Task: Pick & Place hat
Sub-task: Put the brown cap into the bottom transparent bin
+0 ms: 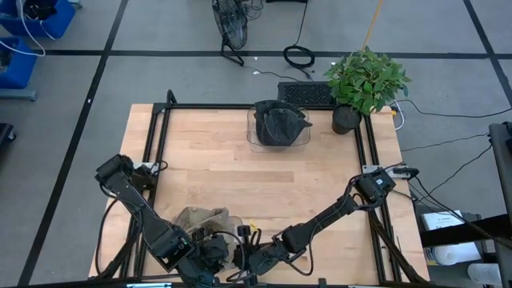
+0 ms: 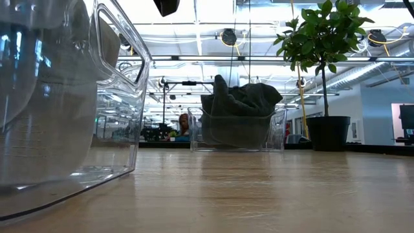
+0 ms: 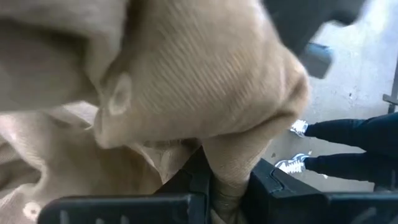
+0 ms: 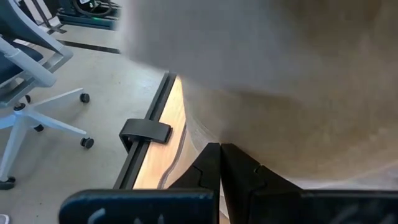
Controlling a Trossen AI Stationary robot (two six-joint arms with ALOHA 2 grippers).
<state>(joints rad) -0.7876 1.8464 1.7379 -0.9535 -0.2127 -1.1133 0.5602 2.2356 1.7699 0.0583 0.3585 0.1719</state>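
**Tan hat pinched at near table edge**

Black left gripper (image 3: pixel 227 193) fingers pinch a fold of the tan ribbed fabric hat (image 3: pixel 205 81), which lies at the wooden table's (image 1: pixel 240 180) near edge. Right gripper (image 4: pixel 219 168), fingers pressed together, sits just beside it. A clear plastic bin (image 1: pixel 278 142) holding dark cloth stands at the far edge.

Both arms matte black, slim tubular links, blocky joint housings. Black cables trail from each base. Left gripper (image 3: pixel 227 186) and right gripper (image 4: pixel 221 171): black angular fingers.
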